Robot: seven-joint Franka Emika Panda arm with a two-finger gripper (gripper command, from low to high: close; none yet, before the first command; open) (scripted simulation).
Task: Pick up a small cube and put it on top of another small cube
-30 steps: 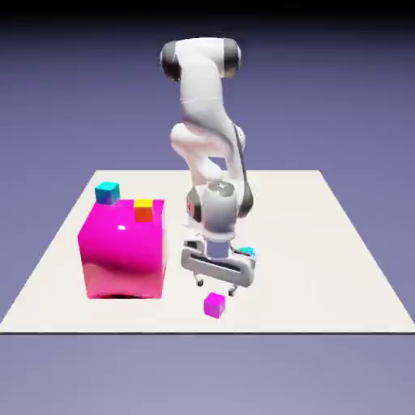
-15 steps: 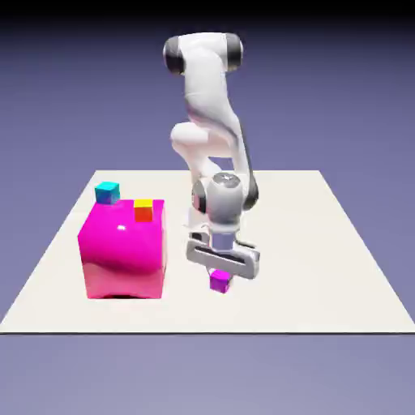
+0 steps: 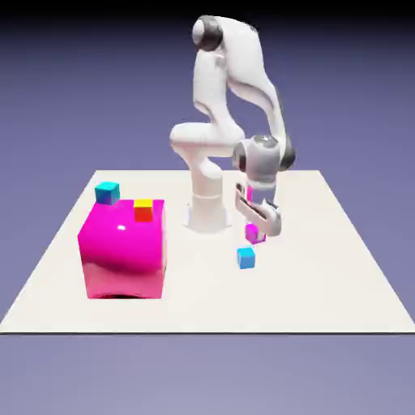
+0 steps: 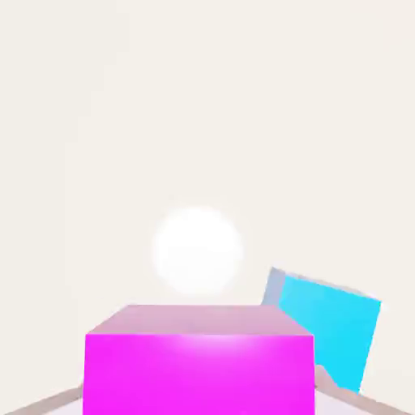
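Observation:
My gripper (image 3: 255,233) is shut on the small magenta cube (image 3: 255,234) and holds it in the air. The same magenta cube (image 4: 198,369) fills the bottom of the hand view and hides the fingertips. The small bright blue cube (image 3: 246,258) rests on the table (image 3: 340,267) just below the held cube and slightly toward the exterior view's left. In the hand view the blue cube (image 4: 328,324) shows beyond the magenta one, off to the right, tilted.
A huge glossy magenta cube (image 3: 123,247) stands on the exterior view's left, with a small red-and-yellow cube (image 3: 143,210) on its top. A small teal cube (image 3: 107,192) sits on the huge cube's back left corner. The robot's base (image 3: 206,212) rises behind the blue cube.
The gripper closed on the magenta cube at the table's front, lifted it and carried it back and to the exterior view's right, bringing it near the blue cube.

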